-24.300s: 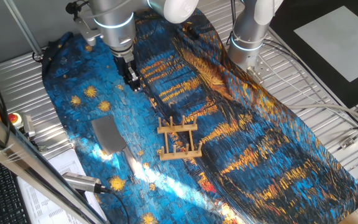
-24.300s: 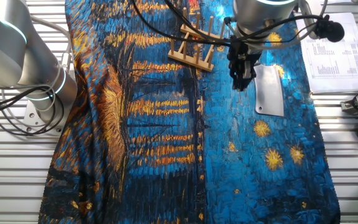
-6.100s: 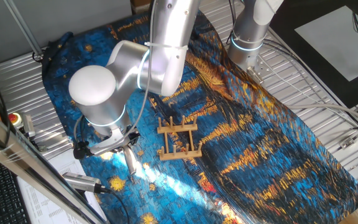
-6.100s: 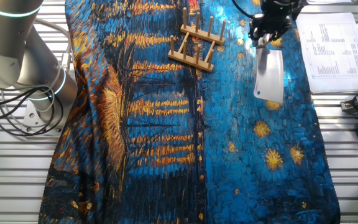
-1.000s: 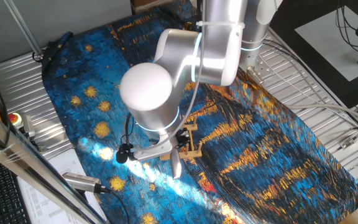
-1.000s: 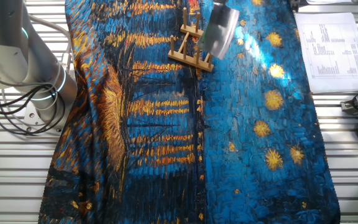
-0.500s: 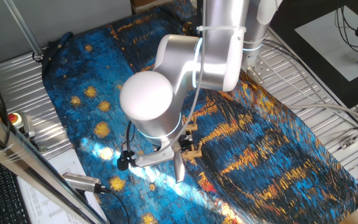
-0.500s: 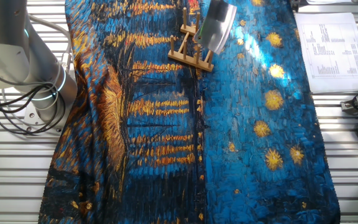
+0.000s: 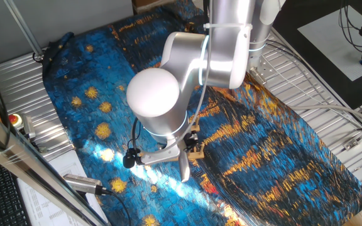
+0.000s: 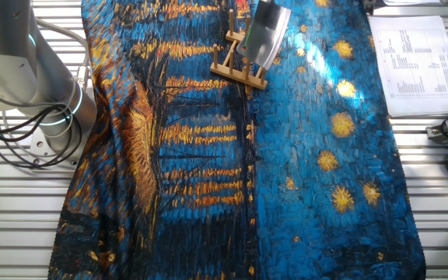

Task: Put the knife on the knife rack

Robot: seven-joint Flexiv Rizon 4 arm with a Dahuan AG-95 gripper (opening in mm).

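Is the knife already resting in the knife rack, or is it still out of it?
Cannot tell for sure. The knife overlaps the knife rack with its blade tilted, but contact is not visible; the gripper shows in only one view.

No text, brand or number can be read in either view. The printed sheet [image 10: 416, 58] at 2 o'clock of the other fixed view carries rows of print too small to make out.

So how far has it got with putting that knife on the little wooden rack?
Picked up: the knife is off the cloth, carried tilted over the knife rack. In hand: lining the blade up with the pegs. Left: lowering it in and letting go. The gripper itself shows in only one view.
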